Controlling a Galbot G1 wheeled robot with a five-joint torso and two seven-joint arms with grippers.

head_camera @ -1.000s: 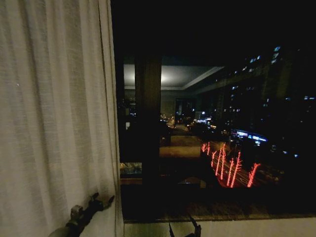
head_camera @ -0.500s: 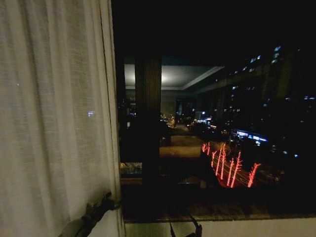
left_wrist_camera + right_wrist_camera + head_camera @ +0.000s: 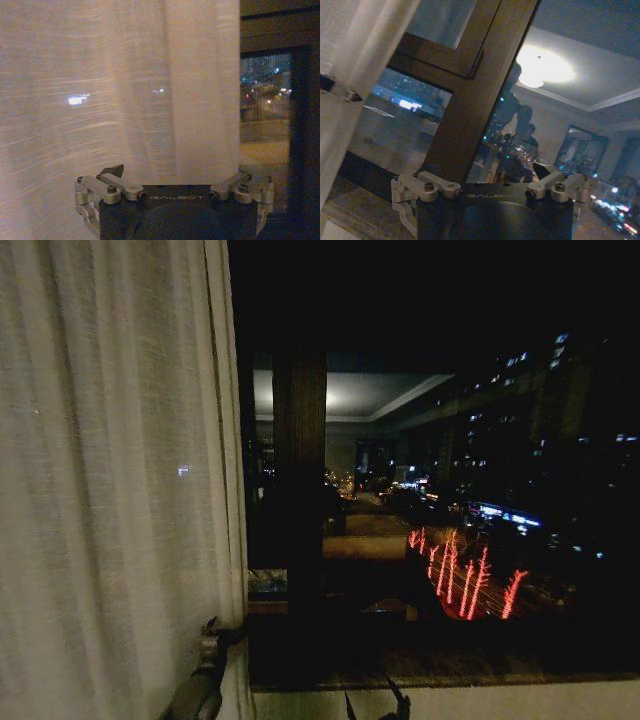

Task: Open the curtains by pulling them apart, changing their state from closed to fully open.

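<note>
One sheer cream-white panel of the curtains point(image 3: 110, 480) hangs pleated over the left third of the head view, its inner edge beside the dark window glass. My left gripper point(image 3: 222, 628) is low down at that edge. In the left wrist view the curtain fabric point(image 3: 150, 100) falls between the spread fingers of the left gripper point(image 3: 175, 172), which stands open around the fold. My right gripper point(image 3: 373, 702) hangs open at the bottom centre in front of the sill, apart from the fabric. The right wrist view has the right gripper point(image 3: 490, 172) facing the window post, with the curtain point(image 3: 365, 40) off to one side.
A dark wooden window post point(image 3: 300, 490) stands just right of the curtain edge. The window sill point(image 3: 450, 665) runs along the bottom, with a pale wall strip under it. Night city lights and a reflected ceiling lamp point(image 3: 545, 67) show in the glass.
My left gripper has moved right and slightly up, from in front of the panel to its inner edge. The curtain edge has shifted a little to the right. The right gripper has stayed put.
</note>
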